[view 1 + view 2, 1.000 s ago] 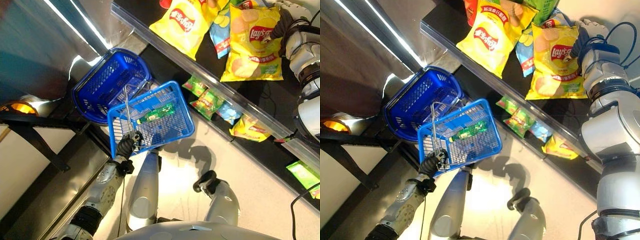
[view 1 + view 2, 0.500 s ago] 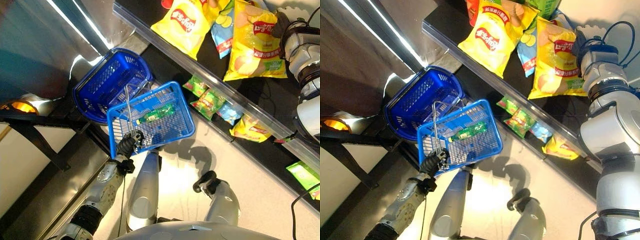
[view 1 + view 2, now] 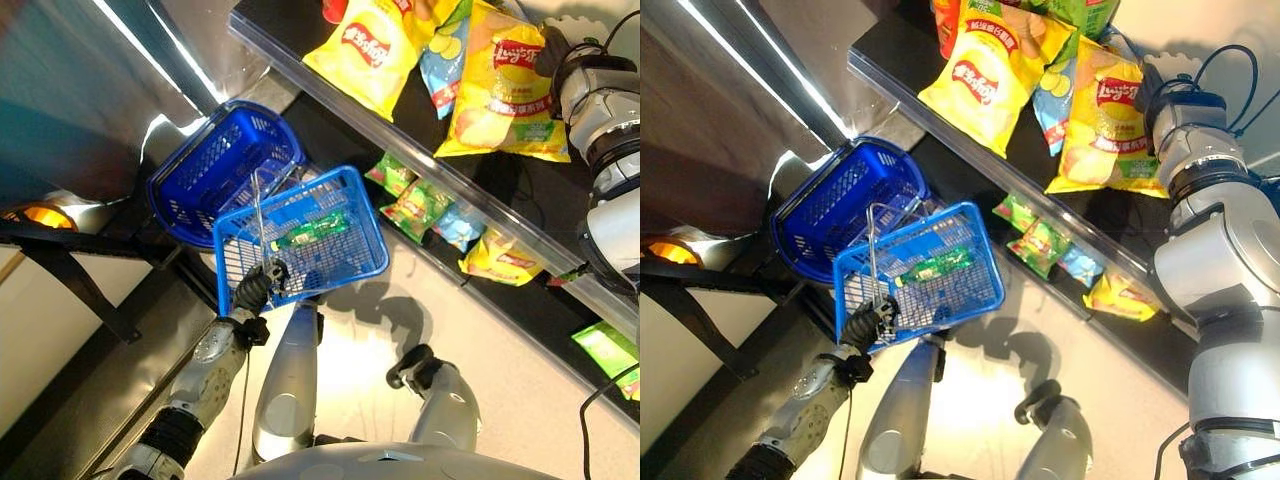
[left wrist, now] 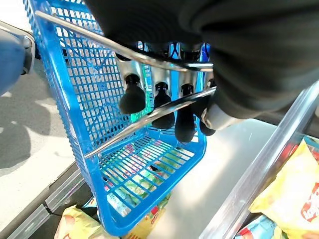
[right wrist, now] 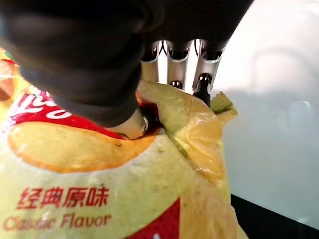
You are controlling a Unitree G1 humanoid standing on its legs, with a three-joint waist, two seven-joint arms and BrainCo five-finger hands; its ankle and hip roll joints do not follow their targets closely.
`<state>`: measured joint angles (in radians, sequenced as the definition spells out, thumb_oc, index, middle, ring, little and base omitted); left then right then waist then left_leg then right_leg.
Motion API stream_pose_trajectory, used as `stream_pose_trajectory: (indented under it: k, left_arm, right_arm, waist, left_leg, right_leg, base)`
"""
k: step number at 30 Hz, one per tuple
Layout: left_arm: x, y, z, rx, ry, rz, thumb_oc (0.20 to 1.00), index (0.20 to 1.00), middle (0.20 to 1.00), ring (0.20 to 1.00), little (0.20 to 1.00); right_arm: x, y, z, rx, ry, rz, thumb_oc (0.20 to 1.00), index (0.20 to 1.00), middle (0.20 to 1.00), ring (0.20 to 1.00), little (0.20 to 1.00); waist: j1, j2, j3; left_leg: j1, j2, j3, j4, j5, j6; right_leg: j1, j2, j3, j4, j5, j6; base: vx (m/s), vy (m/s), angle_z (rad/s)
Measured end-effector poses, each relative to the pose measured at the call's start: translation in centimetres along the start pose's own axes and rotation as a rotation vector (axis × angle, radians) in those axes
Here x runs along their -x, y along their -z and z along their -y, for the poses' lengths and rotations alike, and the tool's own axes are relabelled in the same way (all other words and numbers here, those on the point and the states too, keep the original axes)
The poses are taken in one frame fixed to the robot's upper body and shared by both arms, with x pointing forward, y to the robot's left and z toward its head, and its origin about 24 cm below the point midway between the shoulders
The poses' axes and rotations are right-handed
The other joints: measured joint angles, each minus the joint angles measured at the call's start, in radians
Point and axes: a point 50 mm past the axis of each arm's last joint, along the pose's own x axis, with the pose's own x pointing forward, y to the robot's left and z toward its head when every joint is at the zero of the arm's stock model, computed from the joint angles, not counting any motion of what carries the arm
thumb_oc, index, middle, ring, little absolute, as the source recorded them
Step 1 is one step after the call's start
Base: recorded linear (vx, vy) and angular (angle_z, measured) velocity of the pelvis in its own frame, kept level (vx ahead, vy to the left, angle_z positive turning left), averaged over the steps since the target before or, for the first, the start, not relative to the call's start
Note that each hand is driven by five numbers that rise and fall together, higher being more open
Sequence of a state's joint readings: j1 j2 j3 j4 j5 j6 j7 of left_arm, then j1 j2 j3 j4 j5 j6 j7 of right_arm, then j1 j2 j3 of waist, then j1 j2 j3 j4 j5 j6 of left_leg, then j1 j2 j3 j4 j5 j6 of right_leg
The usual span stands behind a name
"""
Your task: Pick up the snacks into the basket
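My right hand (image 3: 556, 50) is shut on the top corner of a yellow chips bag (image 3: 495, 90) at the upper shelf. In the right wrist view the thumb and fingers (image 5: 202, 82) pinch the crumpled edge of this bag (image 5: 99, 179). My left hand (image 3: 255, 288) is curled round the wire handles (image 4: 149, 119) of a light blue basket (image 3: 368, 218) that hangs below the shelf. A green bottle lies inside the basket.
A darker blue basket (image 3: 215, 170) sits behind the held one. Another yellow chips bag (image 3: 370, 50) and a blue bag (image 3: 443, 60) lie on the upper shelf behind its metal rail (image 3: 400, 150). Small green packets (image 3: 412, 200) and a yellow packet (image 3: 495, 260) lie on the lower shelf.
The yellow chips bag has tilted and shifted in my right hand, which has moved slightly. The basket in my left hand has hardly moved.
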<state>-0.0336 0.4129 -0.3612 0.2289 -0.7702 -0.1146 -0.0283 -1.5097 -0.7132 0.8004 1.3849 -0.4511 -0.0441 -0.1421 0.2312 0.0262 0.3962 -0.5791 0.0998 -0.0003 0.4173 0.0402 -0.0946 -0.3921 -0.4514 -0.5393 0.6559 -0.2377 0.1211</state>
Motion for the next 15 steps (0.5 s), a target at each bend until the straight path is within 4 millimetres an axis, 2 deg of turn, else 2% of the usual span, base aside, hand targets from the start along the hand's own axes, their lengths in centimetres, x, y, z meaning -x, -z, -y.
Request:
stream_pose_trajectory:
  k: [2,3,6,9,12,15]
  left_arm:
    - [-0.2,0.0,0.3,-0.004,0.011,-0.001,0.200,0.200,0.200,0.200,0.200]
    - [-0.1,-0.1,0.2,-0.007,0.009,0.000,0.200,0.200,0.200,0.200,0.200]
    - [-0.1,-0.1,0.0,-0.008,-0.018,-0.001,0.200,0.200,0.200,0.200,0.200]
    - [0.1,0.0,-0.4,-0.009,-0.043,-0.005,0.200,0.200,0.200,0.200,0.200]
    - [0.3,0.0,-0.7,-0.006,-0.061,-0.005,0.200,0.200,0.200,0.200,0.200]
    - [0.4,0.0,-1.1,-0.003,-0.081,-0.002,0.200,0.200,0.200,0.200,0.200]
  right_arm:
    - [0.0,-0.3,0.1,-0.062,0.023,0.008,0.200,0.200,0.200,0.200,0.200]
    - [-0.1,-1.1,0.4,-0.102,0.040,0.032,0.200,0.200,0.200,0.200,0.200]
    - [0.0,-3.7,1.3,-0.227,0.122,0.131,0.200,0.200,0.200,0.200,0.200]
    - [0.7,-5.8,0.7,-0.297,0.163,0.225,0.200,0.200,0.200,0.200,0.200]
    - [1.5,-6.3,-0.2,-0.327,0.170,0.275,0.200,0.200,0.200,0.200,0.200]
    - [2.2,-6.0,-1.2,-0.353,0.168,0.291,0.200,0.200,0.200,0.200,0.200]
  waist:
    - [-0.013,-0.001,0.000]
    - [-0.011,-0.001,0.000]
    - [-0.041,-0.005,0.002]
    - [-0.065,-0.015,0.004]
    - [-0.108,-0.021,0.005]
    - [-0.115,-0.027,0.008]
  left_leg:
    - [0.011,0.006,0.002,0.006,-0.003,0.000]
    - [0.010,0.010,0.004,0.011,-0.006,-0.001]
    - [0.020,0.033,0.031,0.031,-0.020,0.003]
    - [0.036,0.042,0.054,0.048,-0.036,0.009]
    - [0.038,0.055,0.068,0.068,-0.051,0.017]
    - [0.043,0.059,0.086,0.078,-0.067,0.025]
  right_leg:
    - [0.006,0.006,0.009,-0.005,0.003,-0.002]
    - [0.006,0.012,0.011,-0.007,0.006,-0.003]
    - [0.005,0.032,0.038,-0.022,0.023,-0.007]
    - [0.006,0.038,0.062,-0.032,0.041,-0.007]
    - [0.005,0.049,0.083,-0.052,0.059,-0.007]
    - [0.005,0.050,0.093,-0.062,0.070,-0.009]
  base:
    - [0.00,0.062,-0.13]
    - [0.00,0.050,-0.20]
    - [-0.03,0.078,-0.28]
    - [-0.02,0.069,-0.31]
    - [-0.01,0.058,-0.23]
    - [0.02,0.037,-0.23]
